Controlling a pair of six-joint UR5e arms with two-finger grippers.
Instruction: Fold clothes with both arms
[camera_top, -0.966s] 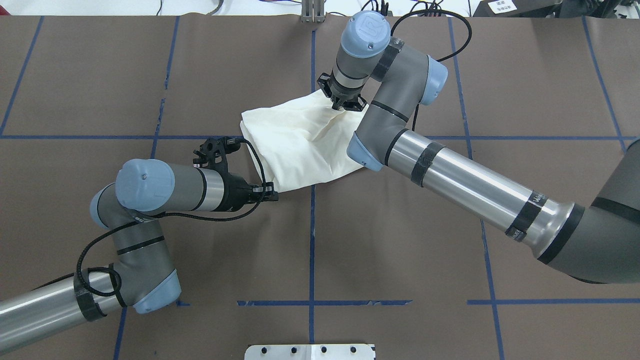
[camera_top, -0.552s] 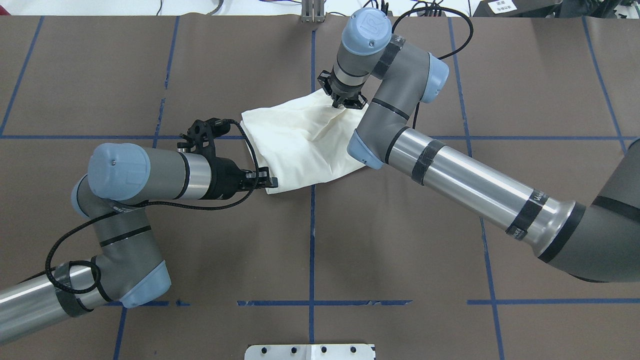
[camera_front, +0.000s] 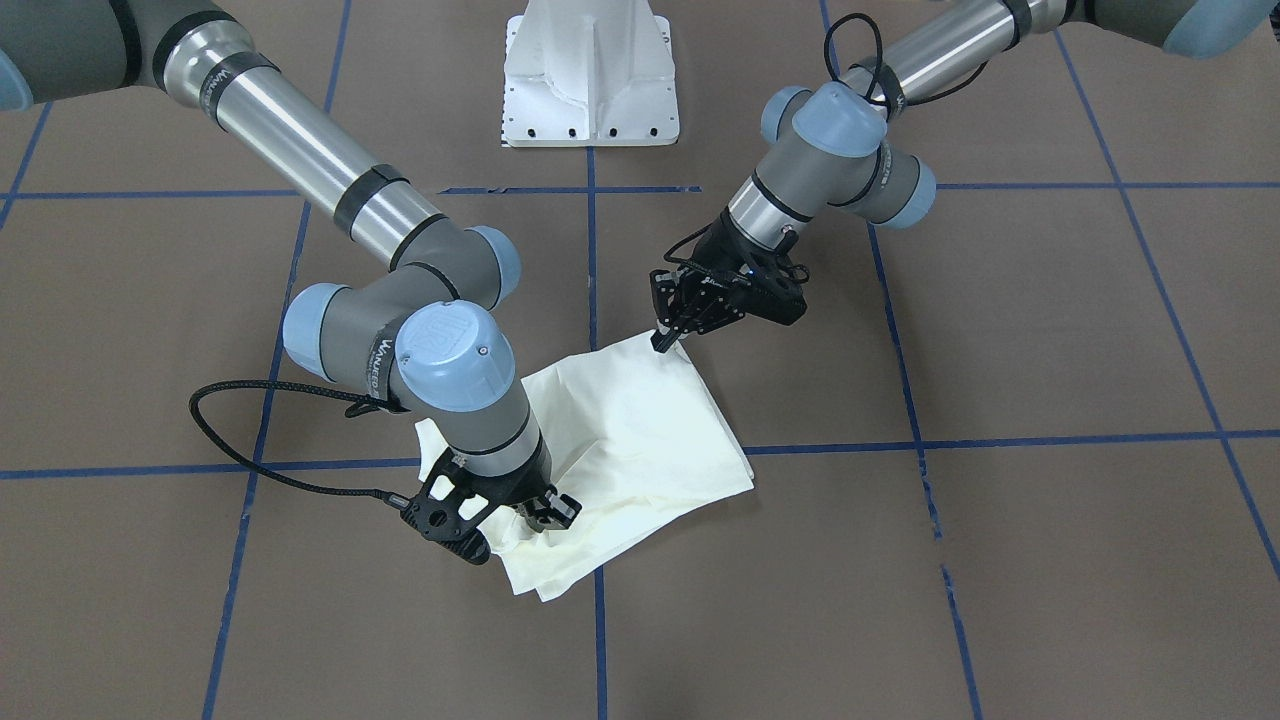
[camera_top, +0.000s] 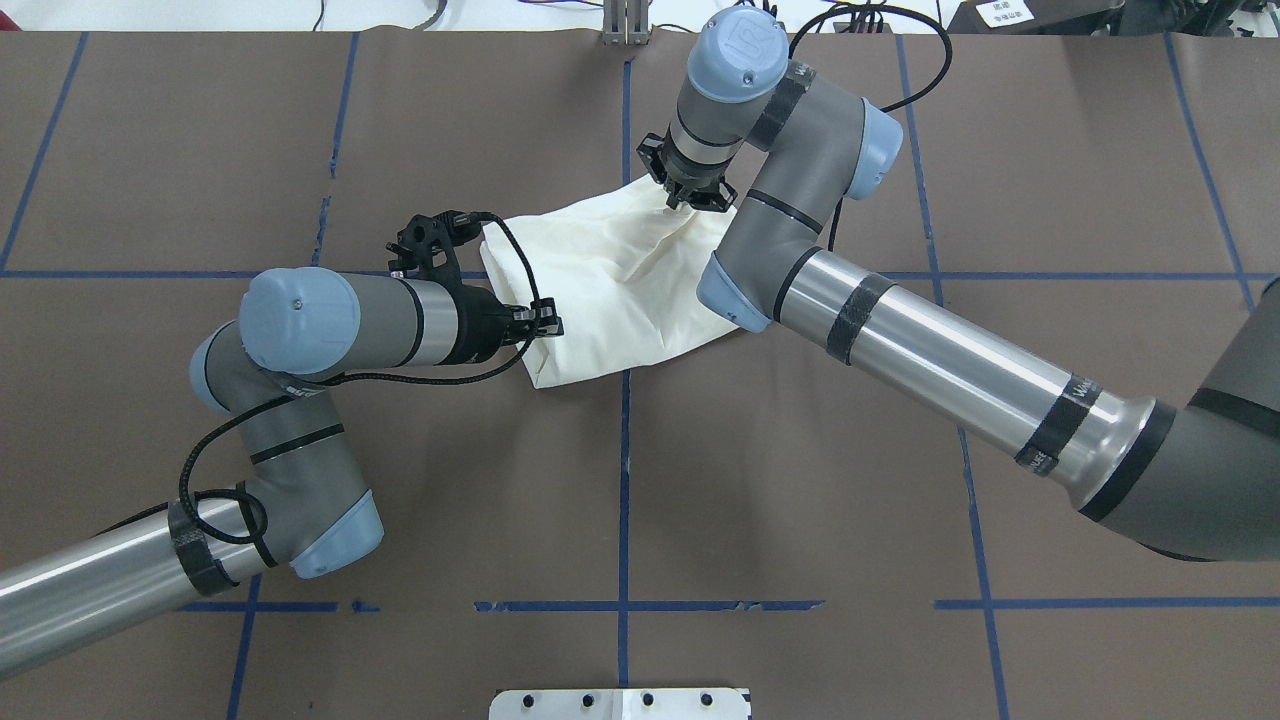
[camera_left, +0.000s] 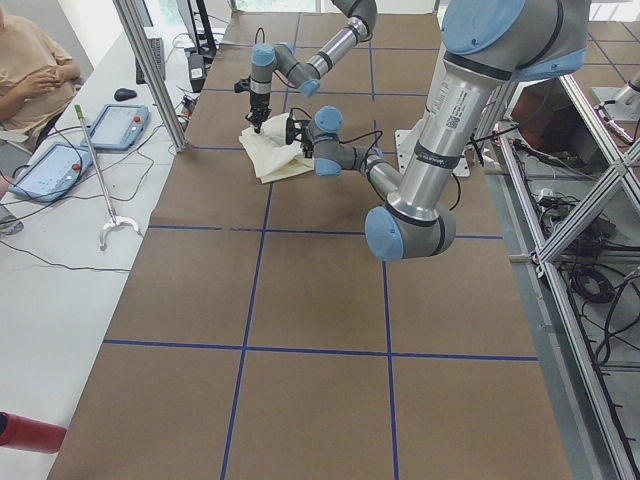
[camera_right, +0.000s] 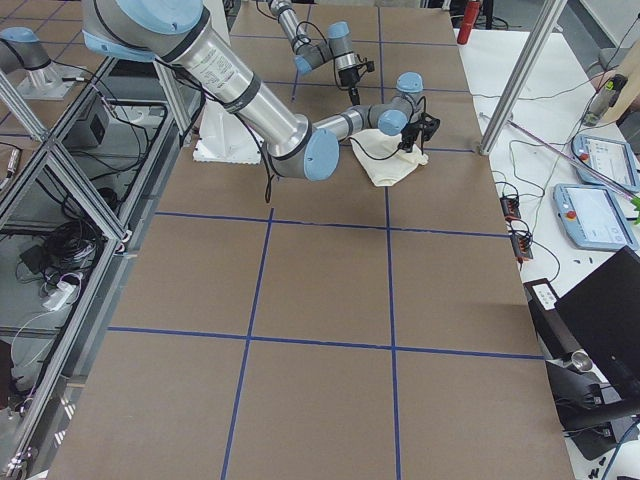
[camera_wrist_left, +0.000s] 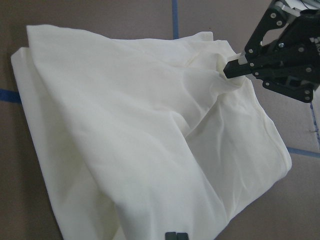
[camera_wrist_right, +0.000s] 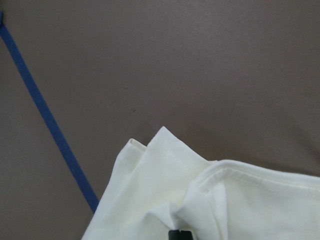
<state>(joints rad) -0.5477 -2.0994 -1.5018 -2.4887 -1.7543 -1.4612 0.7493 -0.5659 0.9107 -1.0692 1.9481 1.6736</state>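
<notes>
Got a cream T-shirt (camera_top: 610, 290) here, plain side up, folded over into a loose, lopsided bundle of several layers, soft creases all across the top. Stitched hems stacked at one corner in the right wrist view. Lying on the brown tabletop (camera_top: 800, 500), a bit toward 12 o'clock from its middle in the overhead view, straddling the blue tape line (camera_top: 624, 480). Pinched at its 8 o'clock edge by the left jaws on the left arm (camera_top: 340, 325), closed tight on the cloth. Same deal at 1 o'clock: right jaws on the right arm (camera_top: 930, 350), clamped down on a bunched fold.
</notes>
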